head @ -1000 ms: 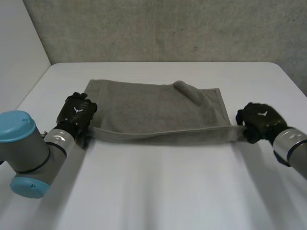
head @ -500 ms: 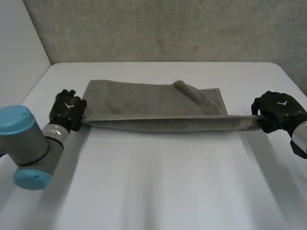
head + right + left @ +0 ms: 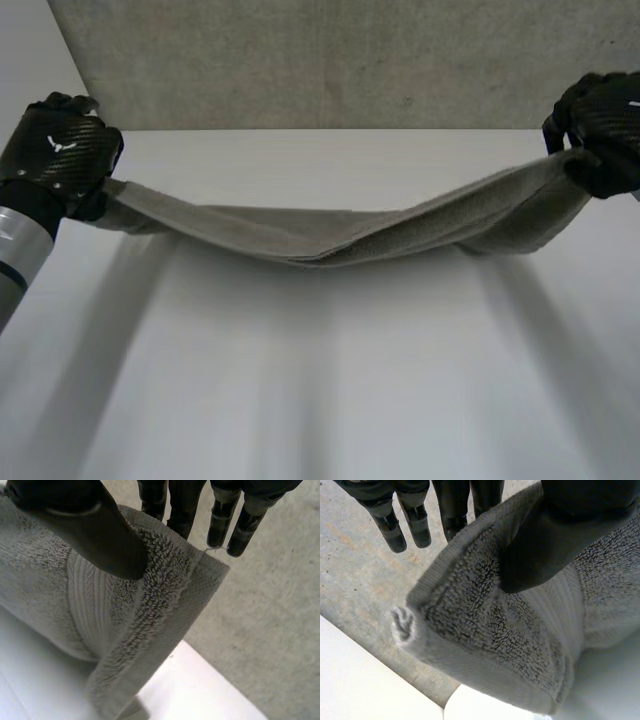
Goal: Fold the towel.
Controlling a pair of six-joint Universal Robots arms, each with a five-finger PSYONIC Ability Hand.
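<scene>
A grey towel (image 3: 330, 238) hangs in the air between my two hands, sagging in the middle above the white table (image 3: 320, 380). My left hand (image 3: 58, 152) pinches the towel's left end high at the left side. In the left wrist view its thumb (image 3: 555, 530) presses a towel corner (image 3: 485, 630) against the fingers (image 3: 415, 520). My right hand (image 3: 600, 130) pinches the right end at the same height. In the right wrist view its thumb (image 3: 95, 530) clamps the towel corner (image 3: 160, 600) against the fingers (image 3: 225, 520).
A grey concrete-like wall (image 3: 330, 60) stands behind the table's far edge. The table's left edge meets a pale wall (image 3: 30, 70).
Both hands have risen and spread outward, lifting the towel off the table. The left hand's fingers closed on its corner. The towel now hangs in a sagging band.
</scene>
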